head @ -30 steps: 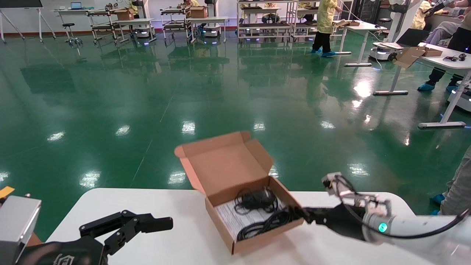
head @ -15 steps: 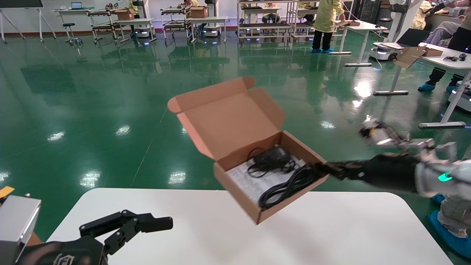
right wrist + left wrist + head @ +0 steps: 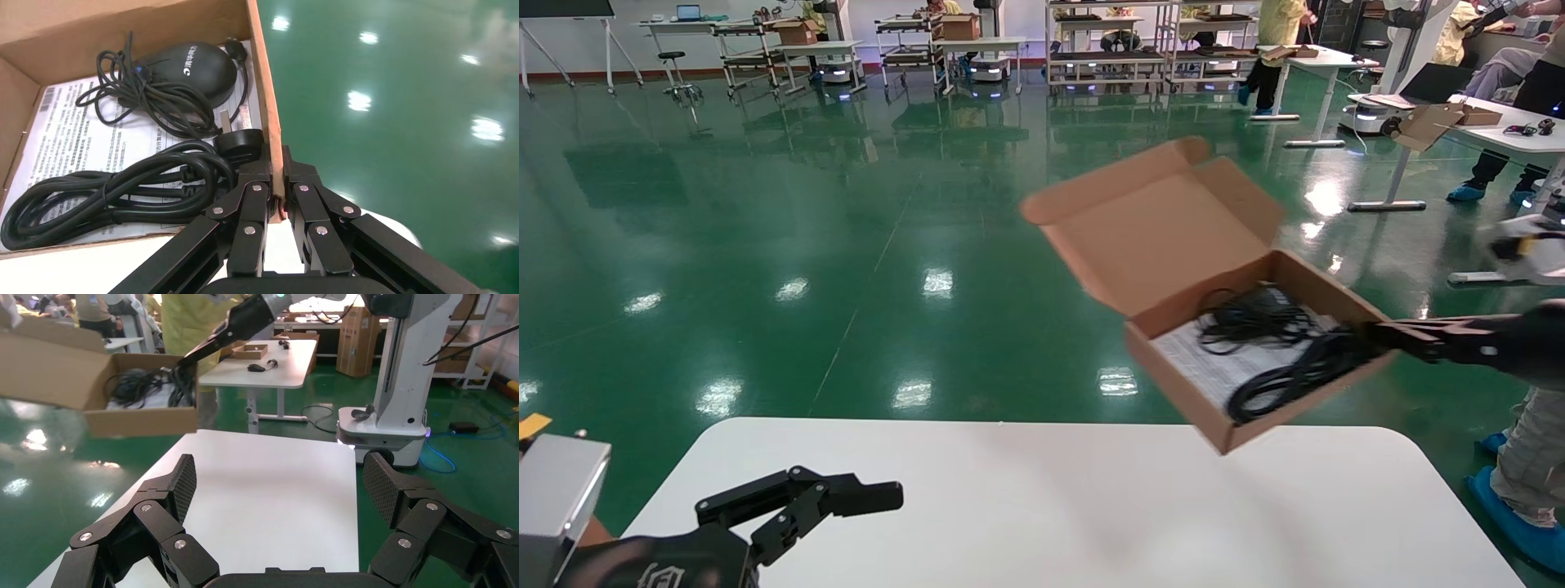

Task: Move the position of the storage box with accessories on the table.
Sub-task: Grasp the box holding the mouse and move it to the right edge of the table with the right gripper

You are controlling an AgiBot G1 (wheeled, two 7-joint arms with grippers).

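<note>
The brown cardboard storage box (image 3: 1173, 245), lid hinged open, hangs in the air above the far right part of the white table (image 3: 1042, 506), tilted. My right gripper (image 3: 1373, 335) is shut on its right side wall (image 3: 264, 79); in the right wrist view one finger is inside the wall and one outside (image 3: 275, 164). Inside lie the accessories: a black mouse-like device (image 3: 196, 67), coiled black cables (image 3: 110, 190) and a white printed sheet (image 3: 79, 135). My left gripper (image 3: 846, 494) stays open and empty high above the table's near left corner (image 3: 278, 478). From there the box (image 3: 141, 419) shows high over the table's far end.
Green floor lies beyond the table's far edge. A person's leg (image 3: 1536, 441) stands by the table's right side. Another white desk with a cardboard box (image 3: 1434, 122) is at the far right. A white robot base (image 3: 382, 422) stands past the table's end.
The right gripper has lifted the box off the table and carried it up and to the right, still tilted. The left arm has not moved.
</note>
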